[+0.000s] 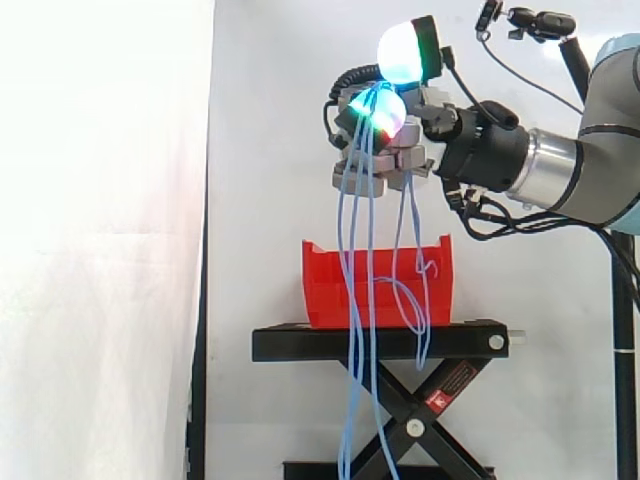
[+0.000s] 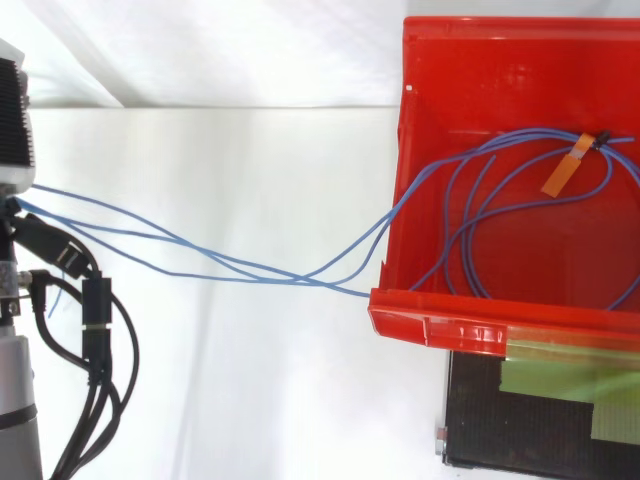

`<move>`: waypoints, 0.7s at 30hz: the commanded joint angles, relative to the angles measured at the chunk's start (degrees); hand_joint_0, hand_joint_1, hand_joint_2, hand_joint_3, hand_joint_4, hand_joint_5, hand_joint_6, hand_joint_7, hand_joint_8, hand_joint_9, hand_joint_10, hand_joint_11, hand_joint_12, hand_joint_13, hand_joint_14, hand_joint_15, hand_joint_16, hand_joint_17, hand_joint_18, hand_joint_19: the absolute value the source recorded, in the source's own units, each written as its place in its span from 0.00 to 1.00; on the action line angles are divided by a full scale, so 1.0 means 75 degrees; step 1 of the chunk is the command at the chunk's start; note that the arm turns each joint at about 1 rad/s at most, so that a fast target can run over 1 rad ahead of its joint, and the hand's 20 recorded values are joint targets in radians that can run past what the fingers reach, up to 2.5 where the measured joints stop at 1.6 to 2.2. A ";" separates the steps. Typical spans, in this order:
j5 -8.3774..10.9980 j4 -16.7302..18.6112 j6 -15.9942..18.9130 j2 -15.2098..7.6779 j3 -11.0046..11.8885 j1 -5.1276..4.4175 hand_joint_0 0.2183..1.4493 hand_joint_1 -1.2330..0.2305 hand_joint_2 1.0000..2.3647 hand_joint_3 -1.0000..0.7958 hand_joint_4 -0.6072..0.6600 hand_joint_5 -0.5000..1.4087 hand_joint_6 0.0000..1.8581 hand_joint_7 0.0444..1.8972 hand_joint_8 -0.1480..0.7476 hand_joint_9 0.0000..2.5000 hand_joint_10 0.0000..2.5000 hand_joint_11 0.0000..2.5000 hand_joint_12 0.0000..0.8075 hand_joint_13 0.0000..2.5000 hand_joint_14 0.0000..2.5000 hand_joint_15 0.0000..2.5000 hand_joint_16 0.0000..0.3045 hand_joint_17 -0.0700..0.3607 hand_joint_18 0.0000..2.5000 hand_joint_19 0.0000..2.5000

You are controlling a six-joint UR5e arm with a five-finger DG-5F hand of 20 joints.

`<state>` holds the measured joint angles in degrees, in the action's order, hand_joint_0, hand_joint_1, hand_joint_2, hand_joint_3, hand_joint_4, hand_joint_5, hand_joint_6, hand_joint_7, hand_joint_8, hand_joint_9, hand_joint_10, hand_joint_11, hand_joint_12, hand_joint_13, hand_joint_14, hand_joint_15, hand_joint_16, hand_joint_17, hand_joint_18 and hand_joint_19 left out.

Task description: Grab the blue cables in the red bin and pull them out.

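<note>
- The hand (image 1: 395, 160) hangs high above the red bin (image 1: 325, 290), well clear of its rim. The bin sits on the black stand (image 1: 300, 345).
- From above, you can see the hand is also off to one side of the bin. The blue cables (image 2: 300, 277) leave the view's left edge and stretch across open space to the bin's near corner, where they cross over the wall.
- The cables' long run goes from the hand down and across to that corner, so the bin lies below the hand and to one side of it.
- The hand's fingers are mostly open, with a bunch of the blue strands hanging over the lower glowing fingertip (image 1: 380, 110). The upper pad presses on the strands from above. Apart from the cables the hand touches nothing.
- In the side view several strands fall from the hand. Some hang past the front of the bin and stand toward the floor, and others loop back over the bin's wall.
- A coil of cable lies on the bin floor, gathered at a tie with an orange tag (image 2: 560, 177) near the far side.
- I'd judge the pull is only partly done. To free the coil you would carry the hand farther from the bin along the line of the strands.
- Watch the corner where the strands cross the wall, since they could snag there or drag the bin.
</note>
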<state>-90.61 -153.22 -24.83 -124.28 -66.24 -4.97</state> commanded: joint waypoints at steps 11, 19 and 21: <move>0.0000 -0.0008 0.0000 0.0000 -0.0004 0.0006 0.26 0.23 0.00 0.00 0.71 1.00 0.01 0.30 0.32 0.72 0.02 0.58 0.57 0.76 0.00 0.65 0.22 0.51 0.57 0.40; 0.0000 -0.0008 0.0000 0.0000 -0.0004 0.0006 0.44 0.19 0.00 0.00 0.68 0.94 0.01 0.35 0.24 0.68 0.02 0.63 0.46 0.72 0.00 0.70 0.16 0.42 0.50 0.45; 0.0000 -0.0008 0.0012 0.0000 -0.0004 0.0006 0.46 0.18 0.00 0.00 0.67 0.92 0.01 0.35 0.23 0.67 0.02 0.65 0.46 0.71 0.00 0.70 0.16 0.42 0.49 0.45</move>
<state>-90.61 -153.28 -24.83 -124.28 -66.25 -4.92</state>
